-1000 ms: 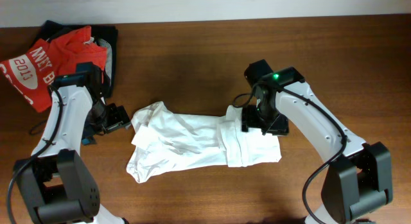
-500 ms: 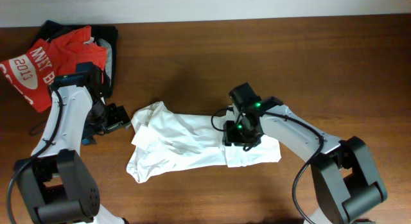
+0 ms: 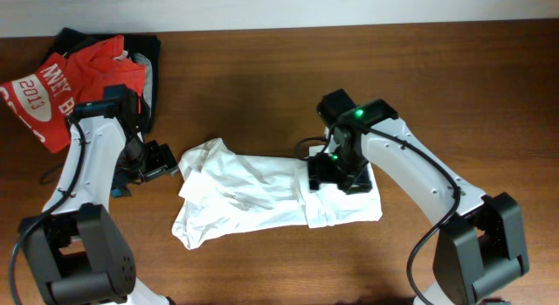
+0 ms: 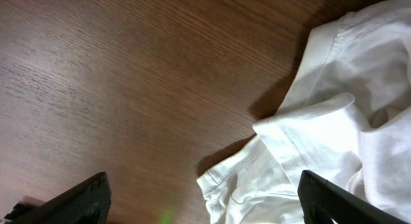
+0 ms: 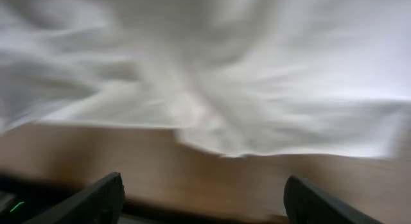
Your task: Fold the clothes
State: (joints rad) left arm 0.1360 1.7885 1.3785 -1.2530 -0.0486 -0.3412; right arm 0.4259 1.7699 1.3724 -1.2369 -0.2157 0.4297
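Note:
The white T-shirt [image 3: 262, 196] lies crumpled across the middle of the table, its right end folded over into a neater panel [image 3: 349, 204]. No chest print shows. My left gripper [image 3: 166, 162] is open and empty, just left of the shirt's left edge; the left wrist view shows a hemmed sleeve edge [image 4: 282, 131] between its fingers [image 4: 205, 205]. My right gripper [image 3: 336, 176] hovers over the folded right end, open and empty. In the blurred right wrist view the white cloth [image 5: 212, 70] fills the top and bare wood lies between the fingers [image 5: 202, 198].
A pile with a red shirt lettered "2013" [image 3: 52, 82] on a black garment [image 3: 144, 56] sits at the far left corner. Bare brown wood table [image 3: 253, 86] surrounds the shirt. The table's back edge meets a white wall at the top.
My right gripper swept left over the shirt's folded end, then came back right and slightly up. The folded panel lies about the same. The left arm has not moved.

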